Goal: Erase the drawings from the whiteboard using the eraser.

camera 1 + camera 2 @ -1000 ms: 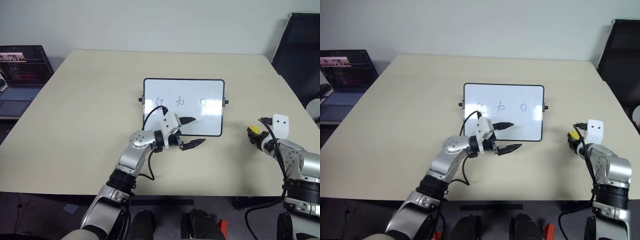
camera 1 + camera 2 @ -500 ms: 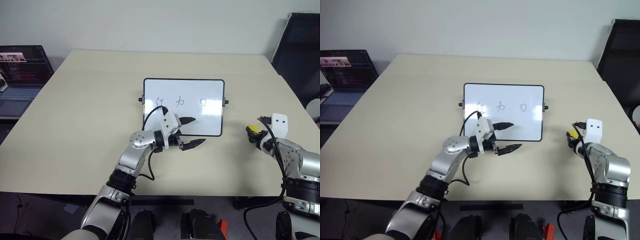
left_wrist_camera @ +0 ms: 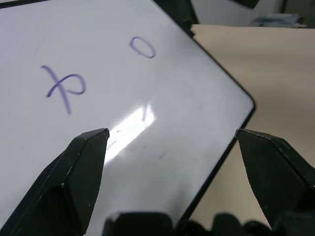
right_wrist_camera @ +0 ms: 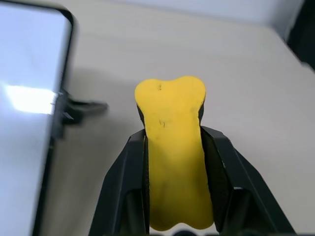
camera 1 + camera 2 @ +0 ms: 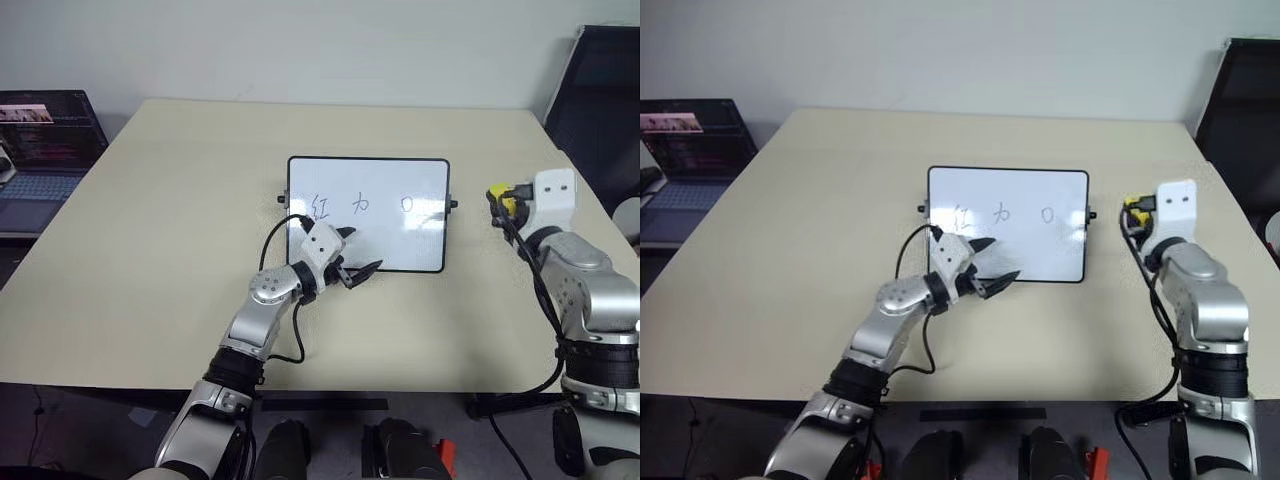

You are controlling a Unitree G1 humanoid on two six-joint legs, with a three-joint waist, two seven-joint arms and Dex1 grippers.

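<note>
Yellow foam, the eraser (image 4: pixel 172 167) sits clamped between the two black fingers of the right gripper (image 4: pixel 173 162), its long axis running along the fingers and its free end pointing past them. At centre right of the head views that gripper hangs above the beige table (image 5: pixel 150 250), just beside the right short edge of the whiteboard (image 5: pixel 420 250), whose black side knob (image 4: pixel 83 105) lies to the left of the eraser. The three drawings (image 5: pixel 360 205) run in a row across the board's middle, leftward from the eraser, the small oval (image 5: pixel 407 204) nearest it. The left gripper (image 5: pixel 355 268), fingers spread apart and empty, hovers over the board's lower left edge.
</note>
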